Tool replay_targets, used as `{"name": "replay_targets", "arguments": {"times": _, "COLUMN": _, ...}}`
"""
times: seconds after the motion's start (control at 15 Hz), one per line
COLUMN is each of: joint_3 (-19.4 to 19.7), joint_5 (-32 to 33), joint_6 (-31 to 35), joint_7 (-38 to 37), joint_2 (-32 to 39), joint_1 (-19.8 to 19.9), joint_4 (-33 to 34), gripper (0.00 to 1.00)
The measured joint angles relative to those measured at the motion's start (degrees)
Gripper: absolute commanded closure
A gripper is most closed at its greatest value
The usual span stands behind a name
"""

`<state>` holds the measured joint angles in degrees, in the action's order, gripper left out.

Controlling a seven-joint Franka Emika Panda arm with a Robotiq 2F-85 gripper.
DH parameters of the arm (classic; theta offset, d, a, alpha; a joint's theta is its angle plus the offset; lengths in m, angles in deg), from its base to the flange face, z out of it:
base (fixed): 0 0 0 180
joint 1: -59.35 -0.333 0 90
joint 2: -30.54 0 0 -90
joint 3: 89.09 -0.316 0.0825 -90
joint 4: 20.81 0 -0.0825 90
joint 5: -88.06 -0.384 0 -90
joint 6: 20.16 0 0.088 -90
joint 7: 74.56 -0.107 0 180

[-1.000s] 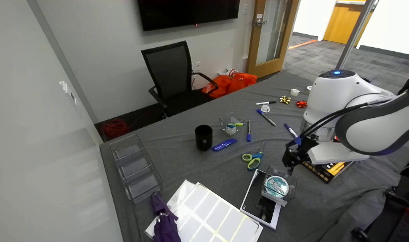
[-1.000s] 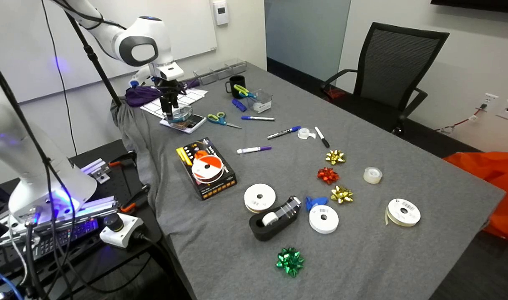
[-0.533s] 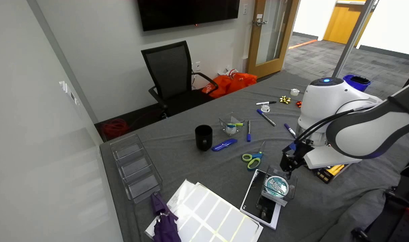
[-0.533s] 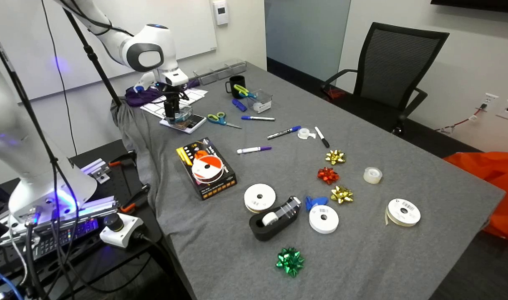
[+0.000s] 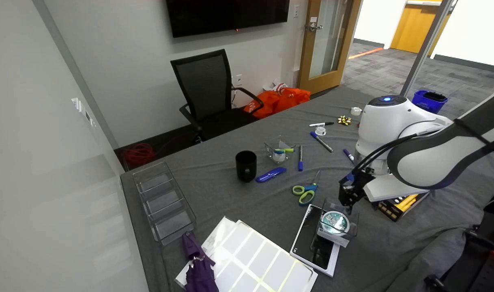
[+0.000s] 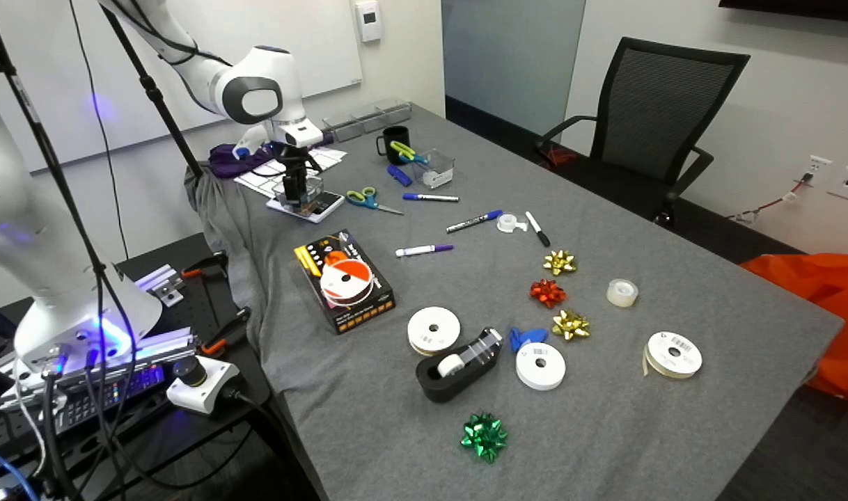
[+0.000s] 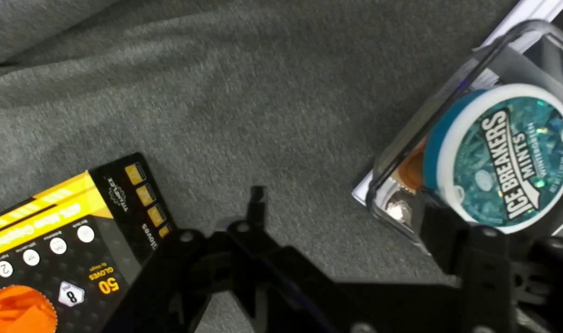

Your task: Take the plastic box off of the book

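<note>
In an exterior view, the plastic box (image 5: 353,227) sits on the book (image 5: 312,243) with a mints tub (image 5: 335,222) inside it. Just beyond the book lie your scissors (image 5: 311,187), and a label sheet (image 5: 259,259) is right beside its other edge. Farther off on the worktop (image 5: 214,198) you have a black cup (image 5: 246,165), a blue cutter (image 5: 271,174) and a divided tray (image 5: 164,205). Compared with half a second ago, your arm (image 5: 409,158) is slightly farther left in this view, and the tub's lid catches more glare.

In an exterior view, a glove box (image 6: 315,261) with a spool (image 6: 340,289) on top lies near the book; a tape dispenser (image 6: 459,364) and a green bow (image 6: 484,437) are farther off. Your jaws hide part of the plastic box.

In the wrist view, your jaws stand spread wide: one overlaps a corner of the plastic box, though you can't tell whether they touch; its partner is over the worktop, near the glove box. You can read "ICE BREAKERS MINTS WINTERGREEN" on the tub, "TITANFLEX" and "50 GLOVES" on the glove box.
</note>
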<state>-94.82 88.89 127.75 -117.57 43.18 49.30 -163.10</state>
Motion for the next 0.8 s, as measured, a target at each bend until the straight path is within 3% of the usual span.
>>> {"name": "replay_targets", "arguments": {"times": 0.47, "joint_3": 1.07, "joint_5": 1.22, "joint_6": -0.29, "joint_7": -0.99, "joint_2": 0.67, "joint_1": -1.21, "joint_4": 1.77, "gripper": 0.97}}
{"name": "replay_targets", "arguments": {"times": 0.53, "joint_3": 1.09, "joint_5": 1.22, "joint_6": -0.29, "joint_7": -1.12, "joint_2": 0.9, "joint_1": -1.39, "joint_4": 2.13, "gripper": 0.99}}
{"name": "replay_targets", "arguments": {"times": 0.6, "joint_3": 1.11, "joint_5": 1.22, "joint_6": -0.3, "joint_7": -1.19, "joint_2": 1.2, "joint_1": -1.48, "joint_4": 2.56, "gripper": 0.77}}
{"name": "replay_targets", "arguments": {"times": 0.8, "joint_3": 1.4, "joint_5": 1.22, "joint_6": -0.31, "joint_7": -1.2, "joint_2": 1.74, "joint_1": -1.5, "joint_4": 3.6, "gripper": 0.59}}
